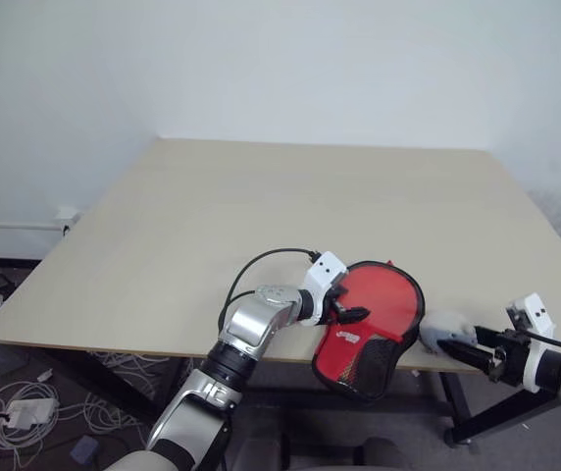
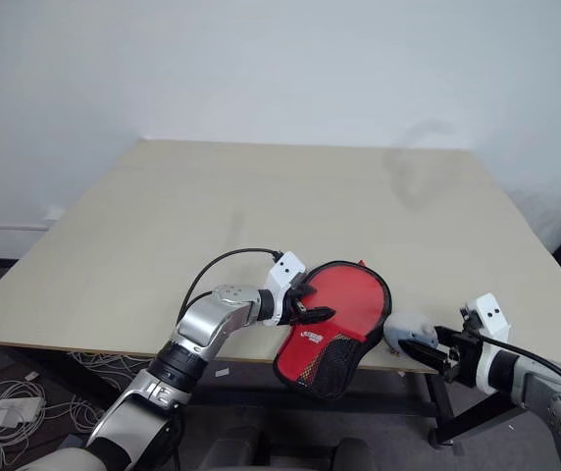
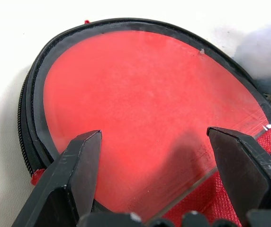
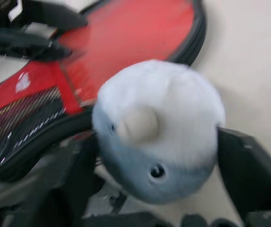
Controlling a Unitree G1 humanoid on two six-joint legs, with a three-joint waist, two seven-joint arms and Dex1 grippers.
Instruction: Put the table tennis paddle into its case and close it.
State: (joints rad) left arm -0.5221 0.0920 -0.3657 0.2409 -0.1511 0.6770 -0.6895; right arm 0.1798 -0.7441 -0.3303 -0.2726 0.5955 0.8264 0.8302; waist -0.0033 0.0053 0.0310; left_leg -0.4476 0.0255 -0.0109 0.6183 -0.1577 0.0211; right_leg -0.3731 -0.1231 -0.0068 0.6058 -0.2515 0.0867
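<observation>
While the case lies unzipped at the table edge | left gripper spread wide over its window | right gripper wide around a pale plush toy.

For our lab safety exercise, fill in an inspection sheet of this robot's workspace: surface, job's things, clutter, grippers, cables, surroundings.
Surface: pale wooden table, mostly bare.
Job's things: case lies unzipped at the near edge, its narrow end overhanging; red paddle shows through the clear window.
Clutter: small pale plush toy beside the case.
Grippers: left gripper open over the case; right gripper open, fingers either side of the toy.
Cables: black cable looping on the left arm; loose wires on the floor.
Surroundings: white wall.
</observation>
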